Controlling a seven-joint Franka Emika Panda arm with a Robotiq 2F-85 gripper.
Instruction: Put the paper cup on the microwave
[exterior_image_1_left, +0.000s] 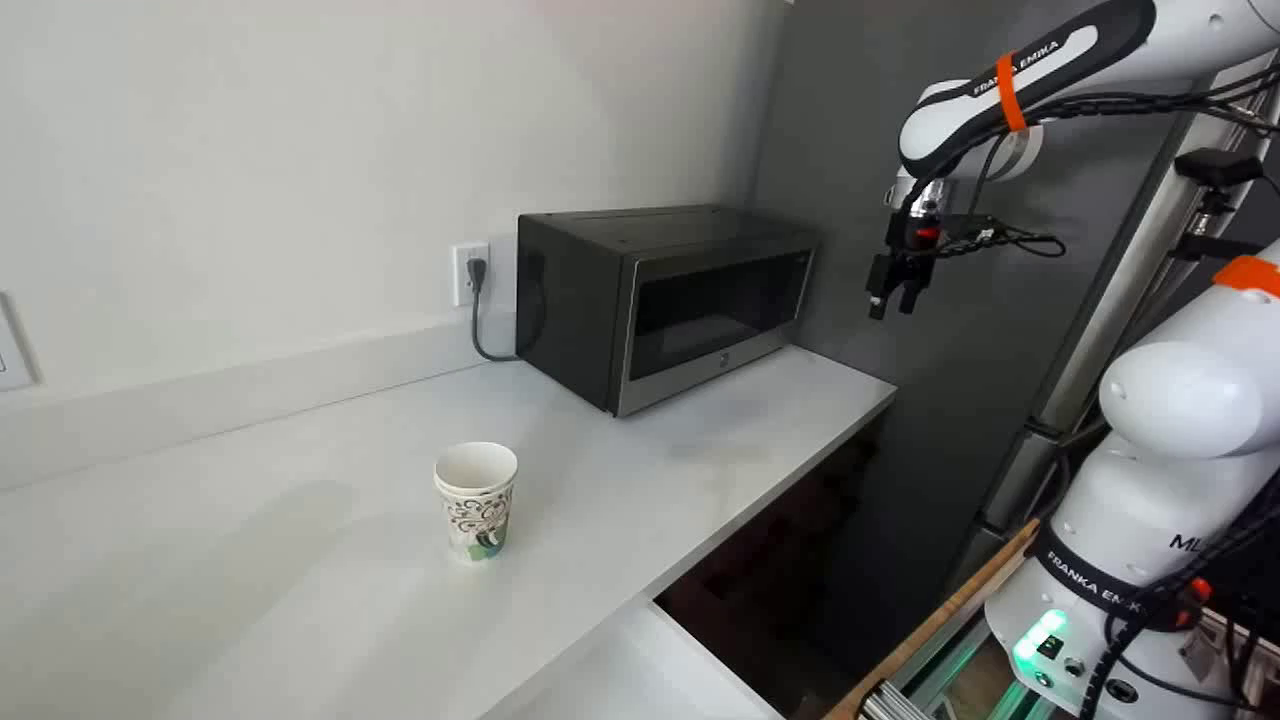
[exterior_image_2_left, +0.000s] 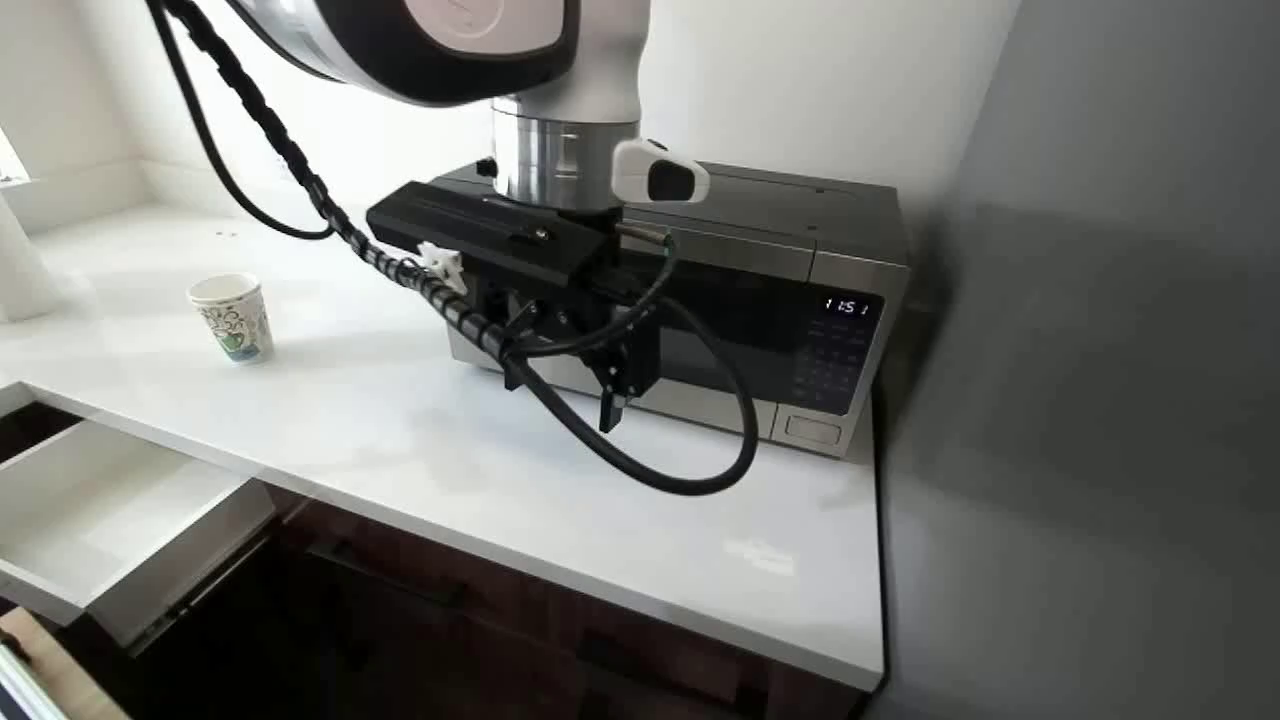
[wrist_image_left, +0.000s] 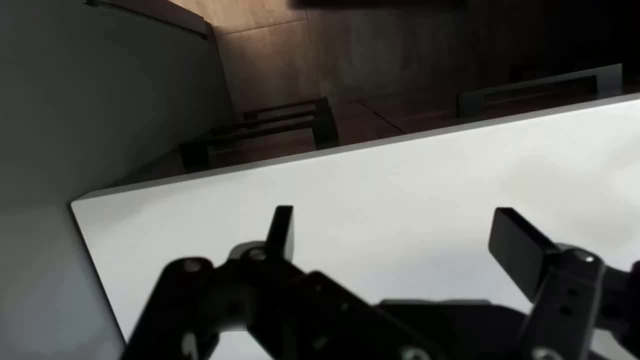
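— Please, where is the paper cup (exterior_image_1_left: 477, 520)?

— It stands upright on the counter (exterior_image_1_left: 300, 600), between the back edge along the wall (exterior_image_1_left: 330, 170) and the front edge, from below which a drawer (exterior_image_2_left: 110, 510) is pulled out. In an exterior view I count two rims (exterior_image_1_left: 478, 489), the one just under the other.

— And the microwave (exterior_image_1_left: 665, 305), is it near to the cup?

— No, it is well apart. It sits near the back edge, at the end of the counter where the grey panel (exterior_image_2_left: 1080, 400) rises, and its glass front (exterior_image_1_left: 720, 310) looks toward the front edge. The display (exterior_image_2_left: 846, 306) says 11:51.

— What can you tell about the pincer (wrist_image_left: 394, 220)?

— It hangs above the counter, in front of the microwave. In the wrist view the two fingers (wrist_image_left: 517, 252) are spread wide, with the white surface of the counter visible between them, and the front corner beside the grey panel lies to one side.
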